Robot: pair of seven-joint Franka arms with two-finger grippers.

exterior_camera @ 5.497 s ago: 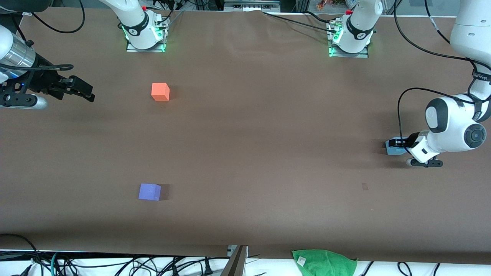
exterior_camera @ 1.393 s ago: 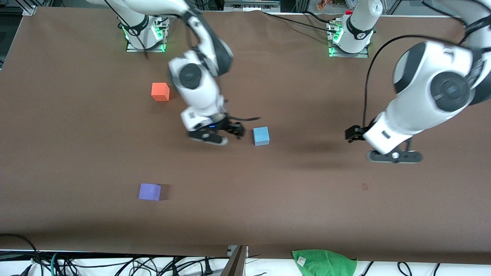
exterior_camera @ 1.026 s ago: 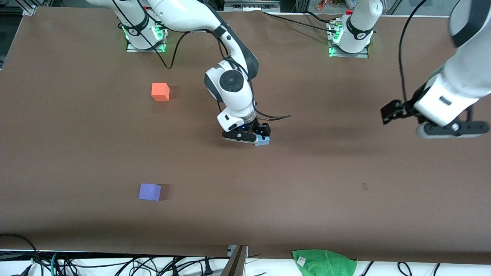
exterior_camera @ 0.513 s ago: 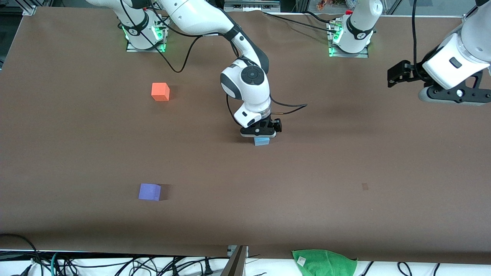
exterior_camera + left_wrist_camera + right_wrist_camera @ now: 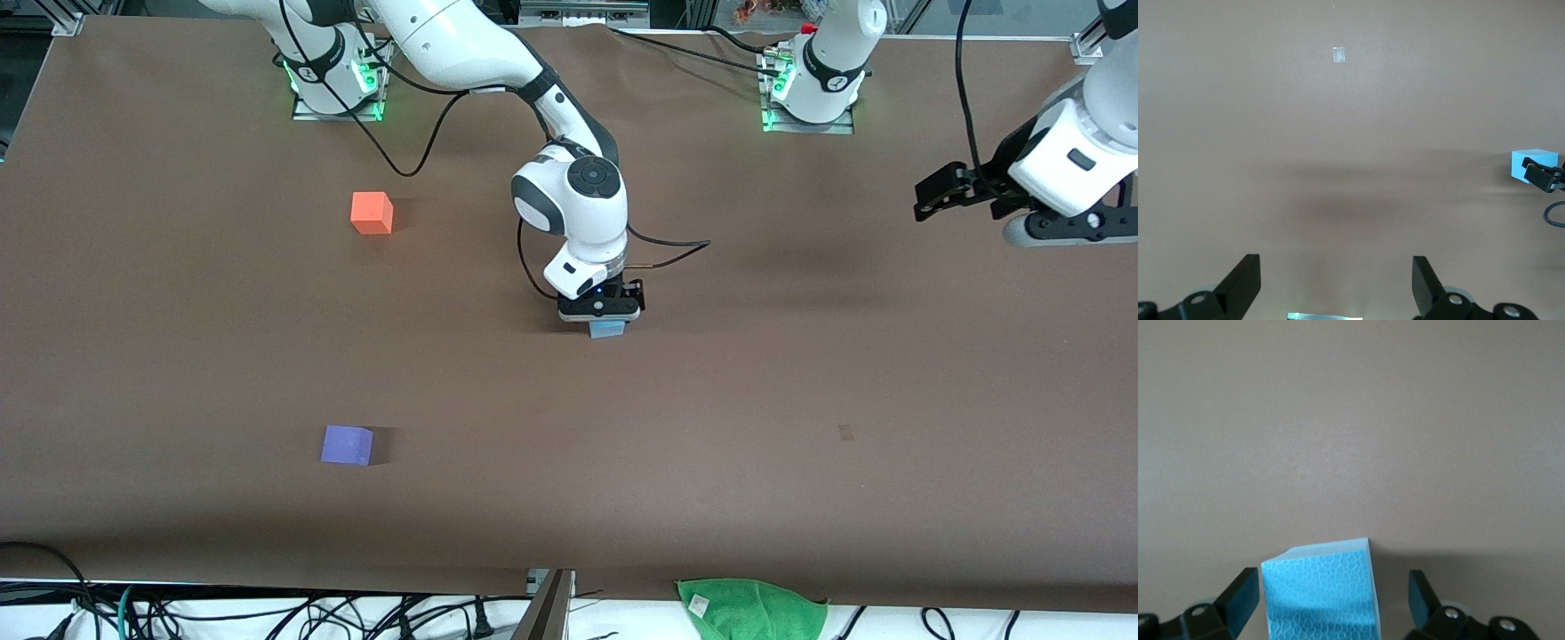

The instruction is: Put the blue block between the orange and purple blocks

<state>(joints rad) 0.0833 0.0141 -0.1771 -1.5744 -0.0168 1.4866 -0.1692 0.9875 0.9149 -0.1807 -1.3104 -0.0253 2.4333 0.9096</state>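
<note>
The right tool [image 5: 607, 313] straddles the small matte sky-blue cube [image 5: 607, 329] on the worktop, fingers spread wide, not gripping. The left tool [image 5: 949, 189] waits, agape and empty.

The counter [image 5: 800, 400] was a flat, matte brown throughout. The blue block [image 5: 608, 330] was light sky blue, and the right wrist view showed a fine honeycomb texture on its face. The orange block [image 5: 372, 213] was bright orange; the purple block [image 5: 347, 445] was violet-purple, with one side darker in shade. Both arms were white with black joints. The right gripper [image 5: 613, 313] was black, and so was the left gripper [image 5: 944, 194]. Green light glowed at each arm's base. A green cloth [image 5: 751, 609] lay at the counter's edge nearest the front camera, and a small pale patch [image 5: 845, 433] marked the brown surface.
</note>
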